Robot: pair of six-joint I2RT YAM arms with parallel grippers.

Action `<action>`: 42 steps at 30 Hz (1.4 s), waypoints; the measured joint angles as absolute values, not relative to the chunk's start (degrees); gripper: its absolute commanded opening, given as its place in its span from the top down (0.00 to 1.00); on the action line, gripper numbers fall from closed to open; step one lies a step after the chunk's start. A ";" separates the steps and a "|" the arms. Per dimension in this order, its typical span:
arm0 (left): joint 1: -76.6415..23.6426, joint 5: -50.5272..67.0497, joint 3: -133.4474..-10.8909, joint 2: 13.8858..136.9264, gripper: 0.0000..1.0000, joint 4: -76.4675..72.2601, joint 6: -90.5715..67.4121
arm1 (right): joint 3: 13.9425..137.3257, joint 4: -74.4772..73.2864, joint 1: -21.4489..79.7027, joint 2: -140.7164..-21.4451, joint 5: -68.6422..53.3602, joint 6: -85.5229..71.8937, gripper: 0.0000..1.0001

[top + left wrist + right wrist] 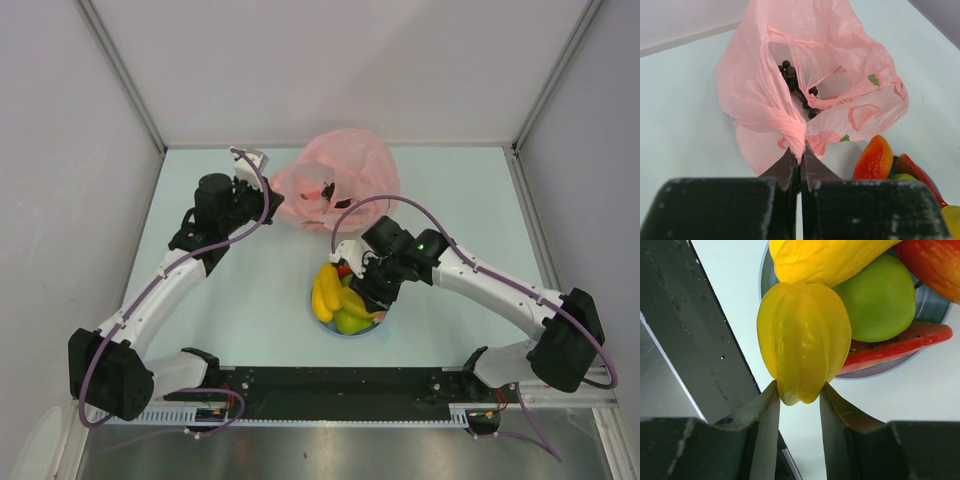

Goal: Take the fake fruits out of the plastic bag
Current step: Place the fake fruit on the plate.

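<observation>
Bag: the pink plastic bag (790, 75) lies at the far middle of the desk (250, 290), slumped and crumpled, its mouth gaping toward the left arm.
Bag, handling: judged thin, limp and very light. It will lift or drag along with anything pulled from it unless it is pinned.
Bag, hold point: a gathered twist of film at the near edge of the mouth.
Left gripper (800, 150): jaws closed tight on that twist, holding the mouth open.
Grapes (797, 87): a dark bunch inside the bag, seen through the opening. Whether other fruit lies under the folds cannot be told.
Grapes, handling: judged light, knobbly and glossy. Take the bunch across its body; a single berry would probably slip.
Star fruit (804, 342): yellow, ribbed, glossy hard plastic, out of the bag and at the near edge of the plate (763, 277).
Right gripper (799, 387): jaws clamped on the narrow tip of the star fruit only. This is judged a shallow hold on a slick taper.
Contact with pile: cannot tell whether the star fruit rests on the other fruit.
Plate contents: a long yellow fruit (830, 260), a green apple (875, 300), a red slice (895, 347) and an orange-red fruit (874, 160).
Risk: the rounded pieces are piled and could roll off the plate if nudged.
</observation>
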State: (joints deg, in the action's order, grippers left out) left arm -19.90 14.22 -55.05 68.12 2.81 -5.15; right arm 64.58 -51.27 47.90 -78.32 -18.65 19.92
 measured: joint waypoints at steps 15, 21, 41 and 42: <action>-19.92 14.22 -53.65 66.59 1.00 2.55 -5.13 | 63.81 -48.38 47.90 -80.31 -18.39 21.10 0.39; -19.90 14.31 -53.23 66.59 1.00 2.33 -5.13 | 63.77 -48.07 47.90 -80.31 -18.22 21.12 0.37; -19.90 15.42 -51.29 64.86 1.00 3.53 -4.99 | 75.35 -38.19 37.74 -76.31 -20.88 17.96 0.46; -19.90 16.01 -51.24 64.69 1.00 3.77 -4.95 | 76.88 -36.01 36.82 -77.12 -20.80 17.32 0.48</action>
State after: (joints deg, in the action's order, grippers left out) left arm -19.90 16.01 -51.24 64.69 3.77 -4.95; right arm 76.88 -36.01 36.82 -77.12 -20.80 17.32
